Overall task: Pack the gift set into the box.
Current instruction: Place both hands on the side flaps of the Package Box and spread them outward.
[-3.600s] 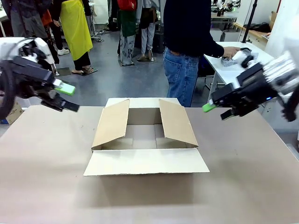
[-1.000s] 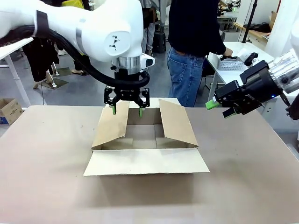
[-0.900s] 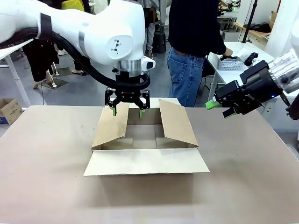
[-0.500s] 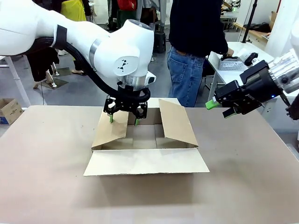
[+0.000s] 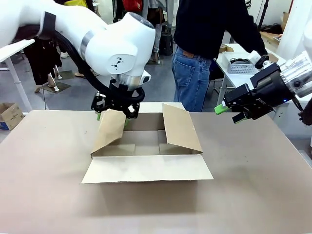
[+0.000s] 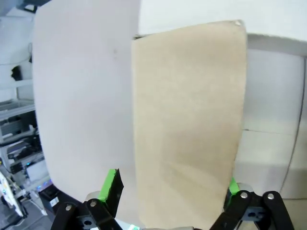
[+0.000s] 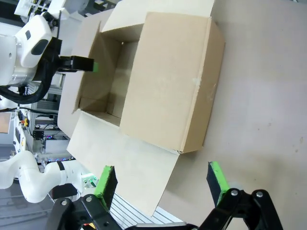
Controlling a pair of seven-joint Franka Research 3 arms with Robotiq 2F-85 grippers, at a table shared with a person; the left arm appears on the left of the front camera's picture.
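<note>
The box [image 5: 146, 168] lies in the middle of the table with its four flaps up or spread. My left gripper [image 5: 112, 117] is open at the far end of the left flap [image 5: 109, 127], and the flap's top edge lies between its fingers. The left wrist view looks down along that flap [image 6: 187, 120], with the left gripper [image 6: 171, 187] spread wide on either side of it. My right gripper [image 5: 228, 114] hangs open and empty above the table, to the right of the box [image 7: 168, 81]. The gift set's white basket [image 5: 241, 67] stands on a side table behind, dark contents inside.
A person in a dark top and jeans [image 5: 192, 73] stands at the far edge, with a hand [image 5: 258, 57] by the basket. A small brown carton [image 5: 9, 114] sits on the floor at left. Bare table lies in front of the box and on both sides of it.
My left gripper has moved left and lower along the left flap, tipping it outward. The whole box has slid a little to the left. The right arm has stayed still.
</note>
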